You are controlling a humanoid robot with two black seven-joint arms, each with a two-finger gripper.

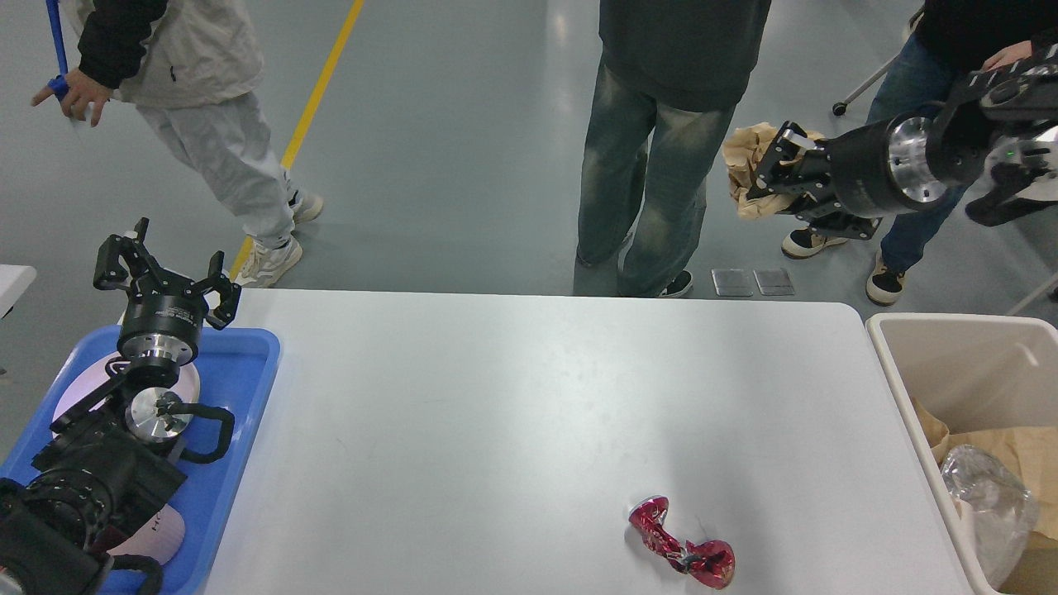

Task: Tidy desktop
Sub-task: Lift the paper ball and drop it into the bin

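Beige bin point(897, 364) holds brown paper point(1021, 450); right jaws clench paper wad point(744, 165), left released.

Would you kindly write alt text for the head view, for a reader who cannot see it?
The right gripper holds a crumpled brown paper wad raised high beyond the white desktop, where a crushed red wrapper lies. The left gripper hangs open over a blue tray; a beige bin stands right.

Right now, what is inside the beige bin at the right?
The beige bin holds crumpled brown paper and a clear plastic wad. Its bottom under them is covered, and the picture's edge cuts off its right side.
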